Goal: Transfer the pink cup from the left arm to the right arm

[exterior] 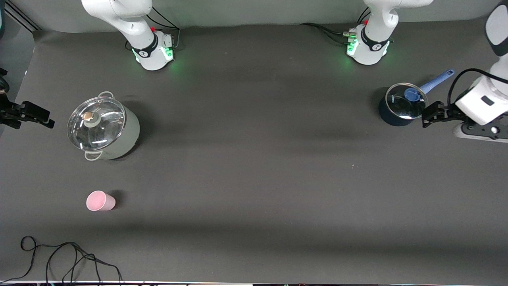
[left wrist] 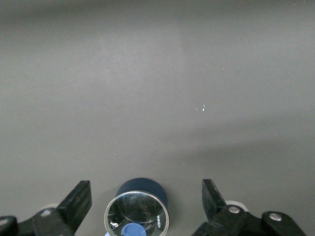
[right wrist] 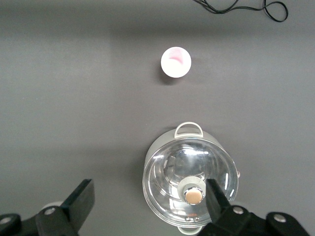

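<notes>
The pink cup (exterior: 100, 200) stands upright on the table (exterior: 254, 178) at my right arm's end, nearer the front camera than the lidded grey pot (exterior: 104, 128). My right gripper (right wrist: 147, 206) hangs spread and empty above that pot. My left gripper (left wrist: 146, 204) waits, released, above the dark blue saucepan (exterior: 401, 105).
</notes>
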Tool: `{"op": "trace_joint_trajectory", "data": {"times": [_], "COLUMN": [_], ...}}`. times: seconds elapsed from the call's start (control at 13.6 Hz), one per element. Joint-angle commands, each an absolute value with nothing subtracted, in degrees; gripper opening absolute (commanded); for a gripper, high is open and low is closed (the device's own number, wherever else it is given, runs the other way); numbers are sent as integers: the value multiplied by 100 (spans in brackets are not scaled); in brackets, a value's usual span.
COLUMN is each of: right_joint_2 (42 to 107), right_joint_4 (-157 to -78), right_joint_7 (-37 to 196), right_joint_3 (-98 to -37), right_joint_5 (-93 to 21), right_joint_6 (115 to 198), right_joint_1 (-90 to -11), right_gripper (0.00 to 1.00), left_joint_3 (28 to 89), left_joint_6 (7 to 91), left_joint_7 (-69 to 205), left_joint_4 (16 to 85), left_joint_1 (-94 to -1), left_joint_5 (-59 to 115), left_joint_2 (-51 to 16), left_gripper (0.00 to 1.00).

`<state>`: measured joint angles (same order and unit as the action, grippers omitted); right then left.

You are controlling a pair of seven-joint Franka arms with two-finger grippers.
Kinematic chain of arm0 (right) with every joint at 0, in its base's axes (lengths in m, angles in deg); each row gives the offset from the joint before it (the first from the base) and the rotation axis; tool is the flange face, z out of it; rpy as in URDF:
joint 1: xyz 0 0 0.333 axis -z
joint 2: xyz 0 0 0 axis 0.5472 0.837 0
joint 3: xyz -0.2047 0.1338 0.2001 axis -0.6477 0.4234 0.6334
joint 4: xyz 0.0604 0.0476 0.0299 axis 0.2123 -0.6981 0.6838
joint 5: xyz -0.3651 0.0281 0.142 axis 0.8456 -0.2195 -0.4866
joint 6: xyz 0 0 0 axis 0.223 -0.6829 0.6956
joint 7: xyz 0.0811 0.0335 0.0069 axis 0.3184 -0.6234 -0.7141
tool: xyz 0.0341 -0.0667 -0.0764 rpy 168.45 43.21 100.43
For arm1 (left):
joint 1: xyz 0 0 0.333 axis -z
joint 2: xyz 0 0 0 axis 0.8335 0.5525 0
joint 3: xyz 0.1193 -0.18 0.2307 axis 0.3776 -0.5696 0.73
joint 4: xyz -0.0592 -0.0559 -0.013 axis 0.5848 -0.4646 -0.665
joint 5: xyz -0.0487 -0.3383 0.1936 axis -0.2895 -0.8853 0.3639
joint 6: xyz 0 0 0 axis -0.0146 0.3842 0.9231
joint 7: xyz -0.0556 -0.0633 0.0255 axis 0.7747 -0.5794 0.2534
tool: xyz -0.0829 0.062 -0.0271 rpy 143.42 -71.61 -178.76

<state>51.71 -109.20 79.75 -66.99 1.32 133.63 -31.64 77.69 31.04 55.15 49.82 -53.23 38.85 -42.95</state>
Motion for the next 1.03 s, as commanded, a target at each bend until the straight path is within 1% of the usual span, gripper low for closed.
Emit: {"op": "trace_joint_trajectory", "data": {"times": [0.0,0.29,0.59,0.96], "right_joint_2": [5017,4991,5035,5035], "right_joint_4": [-11060,-11095,-11121,-11113], "right_joint_7": [8079,8070,8070,8035], "right_joint_3": [-6551,-6560,-6560,-6578], "right_joint_5": [47,56,65,65], "right_joint_6": [13453,13400,13285,13285], "right_joint_1": [-3106,-3194,-3343,-3344], "right_gripper": [100,100,100,100], "left_joint_3": [7763,7763,7789,7789], "left_joint_6": [2986,2784,2775,2810], "left_joint_7": [5436,5427,5419,5445], "left_joint_4": [4970,4961,4944,4944], "left_joint_1": [-5338,-5338,-5338,-5330], "left_joint_5": [3828,3837,3907,3898], "left_joint_2": [-4311,-4311,-4285,-4276], "left_gripper": [100,100,100,100]}}
